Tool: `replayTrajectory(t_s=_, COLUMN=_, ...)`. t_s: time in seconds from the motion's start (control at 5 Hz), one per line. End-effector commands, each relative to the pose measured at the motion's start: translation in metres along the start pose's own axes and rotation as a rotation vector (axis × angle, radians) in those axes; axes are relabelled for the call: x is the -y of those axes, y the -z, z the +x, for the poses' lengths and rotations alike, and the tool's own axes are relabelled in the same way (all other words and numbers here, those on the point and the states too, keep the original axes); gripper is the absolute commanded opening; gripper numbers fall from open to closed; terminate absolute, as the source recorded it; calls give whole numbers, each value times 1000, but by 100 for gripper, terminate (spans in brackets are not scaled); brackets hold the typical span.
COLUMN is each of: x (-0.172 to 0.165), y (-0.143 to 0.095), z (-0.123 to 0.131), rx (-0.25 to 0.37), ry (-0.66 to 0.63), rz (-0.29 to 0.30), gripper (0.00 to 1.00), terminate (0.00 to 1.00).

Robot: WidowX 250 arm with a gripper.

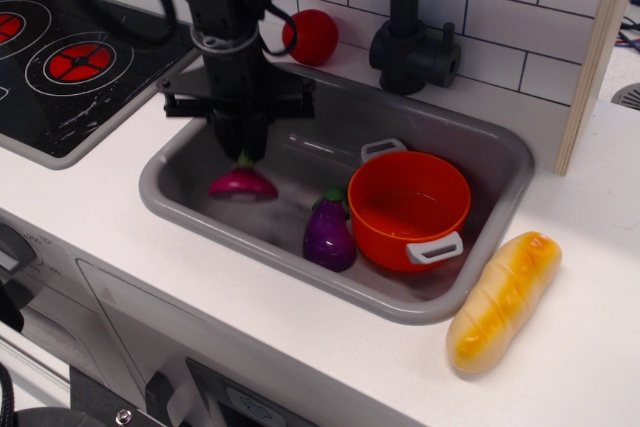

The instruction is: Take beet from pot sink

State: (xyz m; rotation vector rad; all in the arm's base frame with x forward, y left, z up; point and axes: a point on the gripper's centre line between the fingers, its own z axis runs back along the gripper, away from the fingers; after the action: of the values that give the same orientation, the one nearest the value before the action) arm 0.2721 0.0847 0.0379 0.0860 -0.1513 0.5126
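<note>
My gripper is shut on the green stalks of the beet, whose magenta bulb hangs low over the left floor of the grey sink. I cannot tell if the bulb touches the floor. The orange pot with grey loop handles stands in the right half of the sink, apart from the beet and showing nothing inside. The arm comes down from the top of the frame and hides part of the sink's back wall.
A purple eggplant lies against the pot's left side. A red tomato sits on the counter behind the sink, next to the black faucet. A bread loaf lies on the counter at right. A black stove is at left.
</note>
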Motion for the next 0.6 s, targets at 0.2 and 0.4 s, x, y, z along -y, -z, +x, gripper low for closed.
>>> replayTrajectory(t_s=0.2, x=-6, y=-8, z=5, rx=-23, ry=-25, rz=21, gripper=100, terminate=0)
replayTrajectory(t_s=0.4, x=-1, y=-11, z=6, rx=-5, ry=-39, rz=27, gripper=100, terminate=0)
